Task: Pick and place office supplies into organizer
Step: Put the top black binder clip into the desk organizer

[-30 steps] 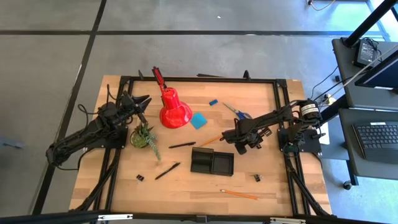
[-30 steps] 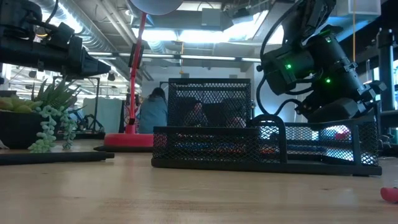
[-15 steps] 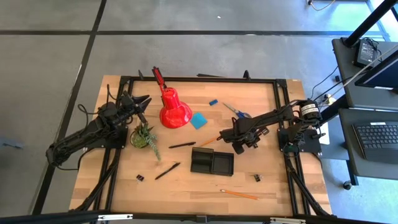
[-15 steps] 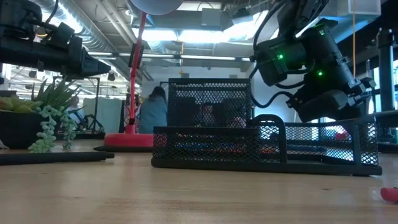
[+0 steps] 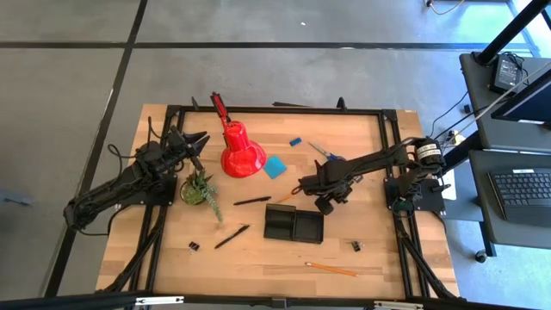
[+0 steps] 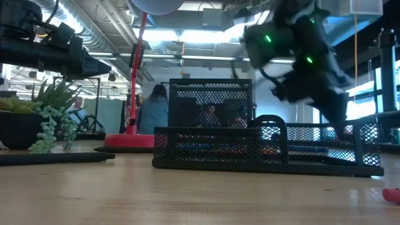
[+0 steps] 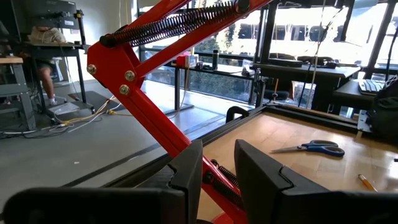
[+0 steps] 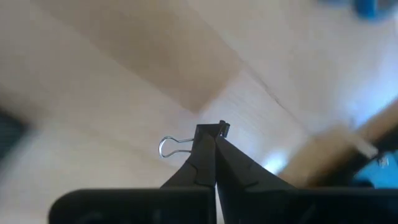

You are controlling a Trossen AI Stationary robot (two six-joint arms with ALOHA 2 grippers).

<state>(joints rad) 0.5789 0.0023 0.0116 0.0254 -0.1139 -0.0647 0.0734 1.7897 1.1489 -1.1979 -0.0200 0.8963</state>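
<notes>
My right gripper (image 5: 322, 203) hangs pointing down just beyond the far right corner of the black mesh organizer (image 5: 293, 224), shut on a tiny black binder clip (image 8: 219, 129). My left gripper (image 5: 196, 142) waits level at the table's far left with a gap between its fingers (image 7: 217, 171), next to the red lamp's arm (image 7: 155, 124). Flat on the wood lie the scissors (image 5: 325, 153), the light-blue note pad (image 5: 275, 166), the blue eraser (image 5: 295, 141), two pens (image 5: 251, 201) (image 5: 232, 236), two pencils (image 5: 331, 269) (image 5: 288, 196) and two more clips (image 5: 195, 246) (image 5: 355, 246). My right gripper pinches the binder clip between its two fingertips (image 8: 208, 152), coming from above and pointing steeply down. The clip's black body (image 8: 222, 129) peeks out at the very tips, and a wire handle loop (image 8: 169, 147) sticks out to one side. The clip is clear of the table.
The red lamp (image 5: 241, 151) and a small potted plant (image 5: 200, 189) stand at the far left, near my left arm. In the low view the organizer's tall mesh compartment (image 6: 211, 103) rises at its back. Bare wood lies along the near edge.
My right gripper has risen and gone toward the table's left, closer to the organizer's far right corner, rolling at the wrist while staying shut on the clip.
</notes>
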